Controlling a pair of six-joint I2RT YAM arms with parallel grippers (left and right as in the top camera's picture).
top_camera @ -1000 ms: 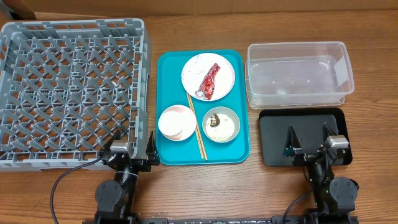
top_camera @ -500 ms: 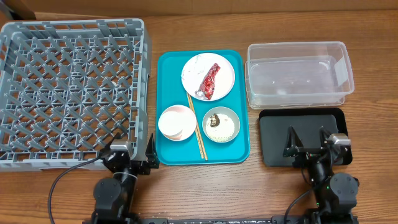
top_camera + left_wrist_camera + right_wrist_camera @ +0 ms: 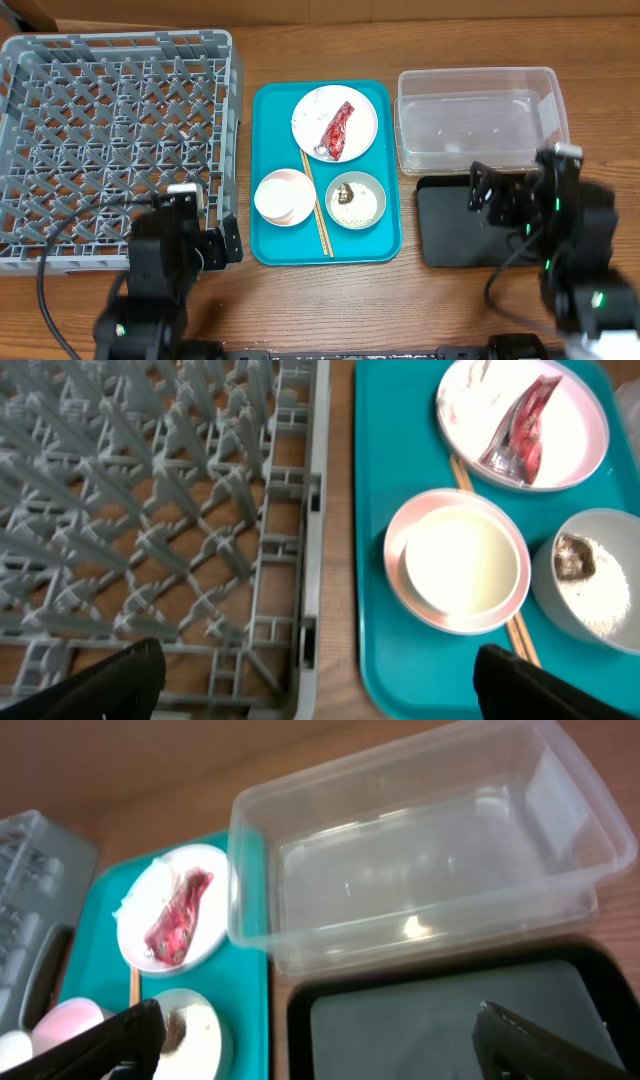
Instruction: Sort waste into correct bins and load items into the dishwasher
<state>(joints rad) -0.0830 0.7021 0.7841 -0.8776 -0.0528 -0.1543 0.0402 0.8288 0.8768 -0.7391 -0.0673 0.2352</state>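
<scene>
Near the front of the wooden desk [image 3: 320,300], the left claw [image 3: 320,695] hangs wide and empty beside the large grey lattice dish rack [image 3: 305,560]. The right claw [image 3: 320,1045], equally wide, faces the clear plastic tub [image 3: 430,860]. Sorting seems unstarted: the red shiny wrapper [image 3: 338,130] lies on the round white plate [image 3: 312,108], and reaching it likely comes next. No writing is legible.

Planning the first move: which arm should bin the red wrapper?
Right, probably: the right gripper is open beside the clear tub and black tray; the left gripper is off by the rack.
</scene>
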